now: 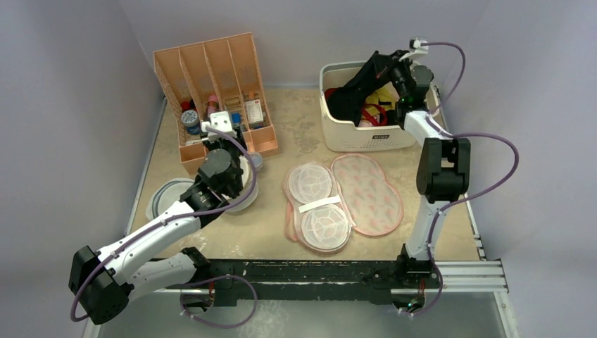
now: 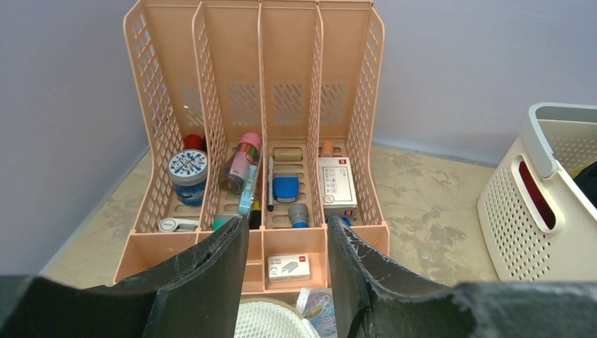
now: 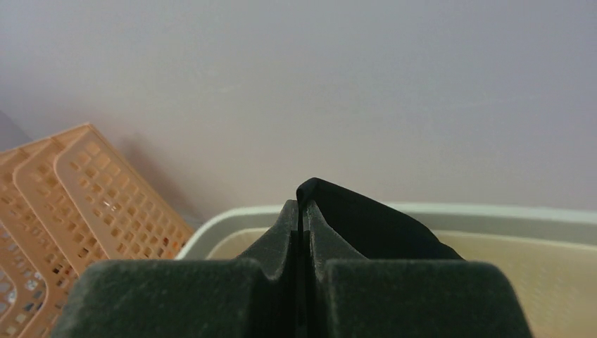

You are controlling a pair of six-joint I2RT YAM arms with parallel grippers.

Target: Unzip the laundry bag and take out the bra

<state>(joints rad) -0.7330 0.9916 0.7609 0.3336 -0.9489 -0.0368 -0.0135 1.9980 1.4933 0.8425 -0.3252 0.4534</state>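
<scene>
Bra [image 1: 346,98] pinched in closed right end effector [image 3: 300,211] above basket [image 1: 359,139] rim; left end effector [image 2: 288,227] spread, empty.

Your light is soft, even and cool, falling from above: the walls read violet and shadows on the bench [image 1: 271,236] are faint. The overhead view is slightly soft. In the wrist views, the left hand [image 2: 288,232] and right hand [image 3: 301,211] sit dark and blurred along the bottom edge.

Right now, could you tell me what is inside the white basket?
The black bra, pinched by the right gripper, hangs into the basket over red clothes and yellow clothes; its floor is hidden.
</scene>
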